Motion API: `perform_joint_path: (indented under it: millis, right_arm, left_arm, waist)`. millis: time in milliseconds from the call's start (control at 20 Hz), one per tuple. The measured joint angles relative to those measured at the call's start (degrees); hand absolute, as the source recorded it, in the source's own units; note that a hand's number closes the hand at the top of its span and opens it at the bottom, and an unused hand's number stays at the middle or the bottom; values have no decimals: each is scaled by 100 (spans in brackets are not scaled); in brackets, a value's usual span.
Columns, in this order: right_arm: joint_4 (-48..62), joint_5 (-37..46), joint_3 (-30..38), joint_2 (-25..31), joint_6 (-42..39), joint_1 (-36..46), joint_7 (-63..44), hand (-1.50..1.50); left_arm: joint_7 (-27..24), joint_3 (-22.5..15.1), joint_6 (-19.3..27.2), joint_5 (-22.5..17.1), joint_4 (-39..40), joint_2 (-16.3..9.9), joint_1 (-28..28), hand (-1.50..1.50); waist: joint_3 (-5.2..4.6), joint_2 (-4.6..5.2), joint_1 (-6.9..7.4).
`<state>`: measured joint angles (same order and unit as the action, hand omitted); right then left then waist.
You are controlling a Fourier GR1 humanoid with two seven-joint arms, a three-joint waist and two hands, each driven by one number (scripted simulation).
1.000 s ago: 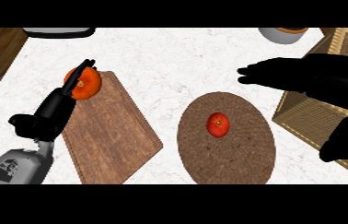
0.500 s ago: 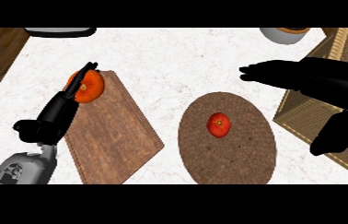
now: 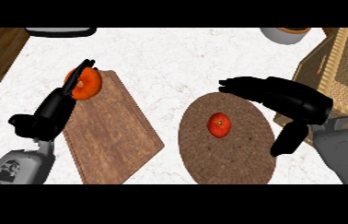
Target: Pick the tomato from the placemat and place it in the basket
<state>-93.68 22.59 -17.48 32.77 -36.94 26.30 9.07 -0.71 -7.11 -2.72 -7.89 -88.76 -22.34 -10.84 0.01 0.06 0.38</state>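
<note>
Red tomato (image 3: 219,125) lies on placemat (image 3: 228,165); right hand (image 3: 289,98) seemingly above.

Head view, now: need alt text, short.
A small red tomato lies on a round brown placemat while the right hand hovers open at its right edge. The left hand rests by another tomato on a cutting board; a basket is far right.

Two tomatoes (image 3: 219,125) (image 3: 85,84), one placemat (image 3: 228,165), one cutting board (image 3: 112,131), one basket (image 3: 326,75), two hands (image 3: 289,98) (image 3: 51,114)
</note>
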Motion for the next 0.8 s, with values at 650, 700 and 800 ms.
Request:
perform_joint_path:
  millis: [650,700,800]
  right_arm:
    - [1057,1493,-59,-902,762,-176,1179,-150]
    - [1060,1510,-10,-950,719,-172,1219,-150]
    - [1166,1524,104,-1028,631,-101,1358,-150]
  left_arm:
    - [2,278,-256,385,-110,386,182,0]
    - [65,275,-239,442,-157,435,161,0]
    - [101,308,-250,528,-220,483,185,0]
  waist:
    - [0,-4,-18]
    - [-1,-4,-19]
    - [-1,-5,-18]
